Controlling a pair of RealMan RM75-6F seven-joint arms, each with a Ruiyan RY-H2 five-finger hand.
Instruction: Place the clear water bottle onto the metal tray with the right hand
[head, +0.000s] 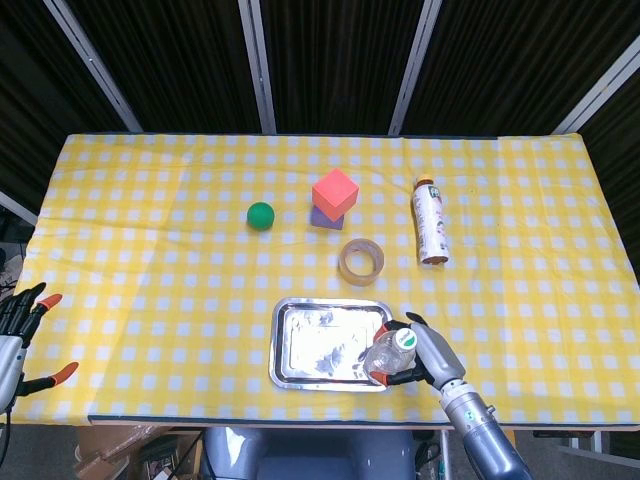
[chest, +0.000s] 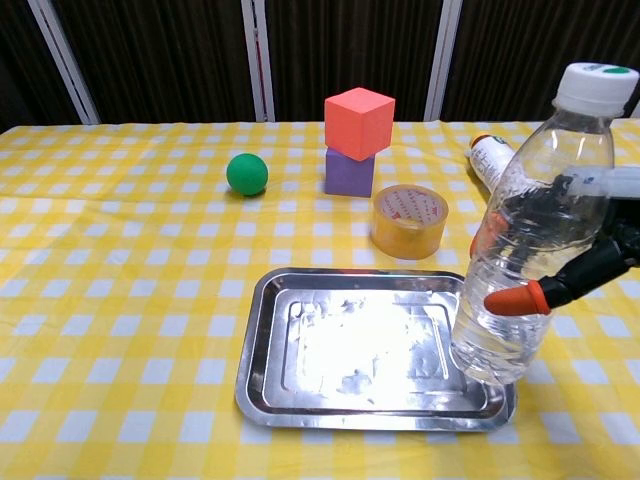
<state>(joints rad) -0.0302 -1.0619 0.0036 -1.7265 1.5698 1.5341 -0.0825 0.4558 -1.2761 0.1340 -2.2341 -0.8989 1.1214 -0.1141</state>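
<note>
My right hand (head: 428, 355) grips the clear water bottle (chest: 525, 240) around its lower body; orange fingertips (chest: 515, 298) wrap its front. The bottle has a white cap with a green mark (head: 403, 338) and leans slightly right. Its base hangs over the right edge of the metal tray (chest: 300, 400); I cannot tell whether it touches. In the head view the bottle (head: 384, 355) sits at the tray's (head: 300, 350) right side. My left hand (head: 18, 325) stays at the table's left edge, fingers apart, holding nothing.
A roll of tape (chest: 408, 220) lies just behind the tray. A red cube (chest: 358, 122) is stacked on a purple block (chest: 348, 172), with a green ball (chest: 246, 173) to their left. A white bottle (head: 430, 222) lies on its side at the right.
</note>
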